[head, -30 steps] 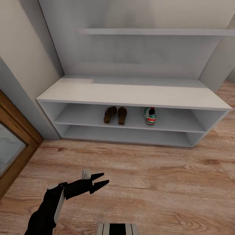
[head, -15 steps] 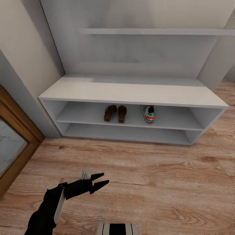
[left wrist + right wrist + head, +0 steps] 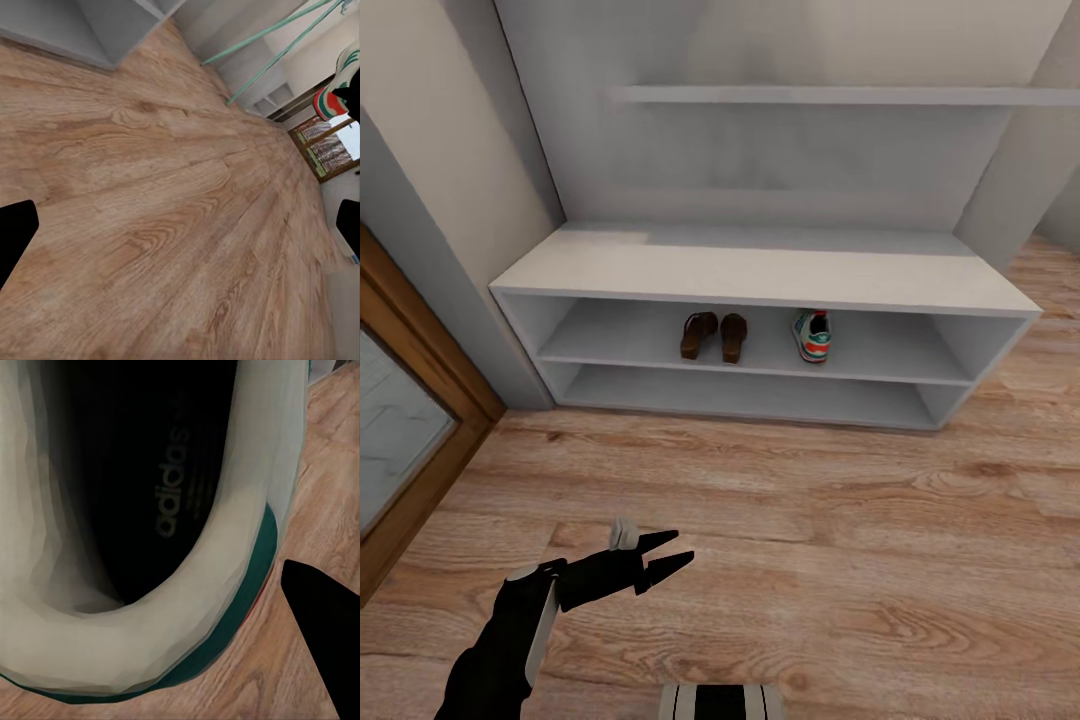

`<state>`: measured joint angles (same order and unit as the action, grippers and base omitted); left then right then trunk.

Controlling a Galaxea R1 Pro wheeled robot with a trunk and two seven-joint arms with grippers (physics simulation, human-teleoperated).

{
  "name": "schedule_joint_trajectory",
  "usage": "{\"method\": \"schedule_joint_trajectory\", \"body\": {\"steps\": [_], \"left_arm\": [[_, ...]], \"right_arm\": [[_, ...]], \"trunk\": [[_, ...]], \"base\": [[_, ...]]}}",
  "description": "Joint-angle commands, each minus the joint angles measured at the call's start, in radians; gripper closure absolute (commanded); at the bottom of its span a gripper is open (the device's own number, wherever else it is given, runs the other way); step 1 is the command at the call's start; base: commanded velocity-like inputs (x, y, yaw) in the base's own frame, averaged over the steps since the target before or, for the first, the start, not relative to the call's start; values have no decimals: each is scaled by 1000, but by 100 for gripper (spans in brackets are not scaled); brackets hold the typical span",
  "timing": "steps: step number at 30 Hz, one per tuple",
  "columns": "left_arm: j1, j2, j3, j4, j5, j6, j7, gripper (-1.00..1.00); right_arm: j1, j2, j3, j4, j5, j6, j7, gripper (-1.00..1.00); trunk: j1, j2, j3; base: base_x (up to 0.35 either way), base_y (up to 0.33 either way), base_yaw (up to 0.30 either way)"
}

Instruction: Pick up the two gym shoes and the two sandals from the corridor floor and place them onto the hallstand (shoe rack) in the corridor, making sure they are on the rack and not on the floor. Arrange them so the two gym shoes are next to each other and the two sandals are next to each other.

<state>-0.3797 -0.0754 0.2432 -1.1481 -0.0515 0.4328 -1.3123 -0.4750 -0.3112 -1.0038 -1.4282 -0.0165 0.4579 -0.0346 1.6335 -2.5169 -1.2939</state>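
Both sandals [image 3: 714,336] sit side by side on the upper shelf of the hallstand [image 3: 760,275], and one gym shoe [image 3: 813,336] stands a little to their right, its long axis running front to back. The left tool [image 3: 672,556] hovers over the floor [image 3: 840,540] with fingers spread, holding nothing. The second gym shoe [image 3: 142,532] looms right against the right tool's camera, one dark finger [image 3: 326,649] beside its heel; I cannot tell if that tool pinches it, but its place lies far ahead, beside the shelved shoe.

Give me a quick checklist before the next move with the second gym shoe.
1. Two sandals side by side on the hallstand upper shelf: ok.
2. First gym shoe on that shelf: ok.
3. Free shelf space beside it: ok.
4. Second gym shoe against the right gripper's fingertip, firm grip: cannot tell.
5. Left gripper open and empty: ok.
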Motion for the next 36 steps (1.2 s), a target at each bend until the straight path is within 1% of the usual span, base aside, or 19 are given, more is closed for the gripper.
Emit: {"method": "schedule_joint_trajectory", "body": {"steps": [1, 5, 7, 8, 9, 11, 12, 14, 16, 23, 24, 26, 27, 28, 29, 31, 33, 34, 36], "left_arm": [[-1, -1, 4, -1, -7, 11, -7, -100], [-1, -1, 10, -1, -6, 11, -7, -100], [-1, 0, 14, -1, -5, 11, -6, -100], [-1, 0, 18, -1, -6, 11, -6, -100], [-1, 0, 26, -1, -5, 11, -6, -100], [-1, 0, 32, -1, -6, 11, -5, -100], [-1, 0, 34, -1, -6, 11, -5, -100], [-1, 0, 36, -2, -7, 11, -5, -100], [-1, 0, 37, -2, -7, 11, -5, -100], [-1, 0, 37, -1, -11, 11, 0, -100], [-1, 0, 37, -1, -12, 11, 0, -100], [-1, 0, 37, -1, -13, 11, 1, -100], [-1, 0, 37, -1, -14, 11, 2, -100], [-1, 0, 37, -1, -14, 11, 2, -100], [-1, 0, 37, -2, -14, 11, 2, -100], [-1, 0, 37, -2, -14, 11, 2, -100], [0, 1, 38, -2, -14, 11, 2, -100], [3, 1, 39, -2, -14, 11, 2, -100], [5, 2, 39, -2, -15, 11, 2, -100]], "right_arm": [[-1, 0, 1, -1, -2, 5, -4, 100], [-1, 1, 1, 0, 17, 5, -3, 100], [-1, 19, 2, 1, 37, 5, -2, 100], [-1, 46, 4, 0, 43, 5, -2, 100], [-1, 100, 15, 1, 50, 5, -3, 100], [-1, 171, 57, 1, 71, 5, -5, 100], [-1, 197, 89, 1, 92, 5, -6, 100], [-1, 226, 164, 4, 149, 4, -7, 100], [-1, 238, 222, 10, 191, 4, -6, 100], [-1, 246, 286, 33, 225, 4, 0, 100], [-1, 246, 311, 34, 226, 4, 0, 100], [-1, 247, 403, 35, 225, 5, 1, 100], [-1, 247, 493, 35, 223, 6, 1, 100], [-1, 247, 552, 35, 222, 6, 1, 100], [-1, 247, 629, 35, 221, 7, 1, 100], [-1, 247, 731, 35, 219, 39, 1, 100], [-1, 248, 762, 35, 219, 121, 1, 100], [-3, 248, 778, 34, 219, 225, 1, 100], [-5, 247, 784, 33, 219, 303, 2, 100]], "trunk": [[0, 0, -1], [0, 0, -1], [0, 0, -1], [0, 0, -1], [0, 0, -1], [0, 0, -1], [0, 0, -1], [0, 0, -1], [0, 0, -1], [0, 0, -1], [0, 0, -1], [0, 0, -1], [0, 0, -1], [0, 0, -1], [0, 0, -1], [0, 0, -1], [0, 0, -1], [0, 0, -1], [0, 0, -1]], "base": [[0, 0, 0], [0, 0, 0], [0, 0, 0], [0, 0, 0], [0, 0, 0], [0, 0, 0], [0, 0, 0], [0, 0, 0], [0, 0, 0], [0, 0, 0], [0, 0, 0], [0, 0, 0], [0, 0, 0], [0, 0, 0], [0, 0, 0], [0, 0, 0], [0, 0, 0], [0, 0, 0], [0, 0, 0]]}}
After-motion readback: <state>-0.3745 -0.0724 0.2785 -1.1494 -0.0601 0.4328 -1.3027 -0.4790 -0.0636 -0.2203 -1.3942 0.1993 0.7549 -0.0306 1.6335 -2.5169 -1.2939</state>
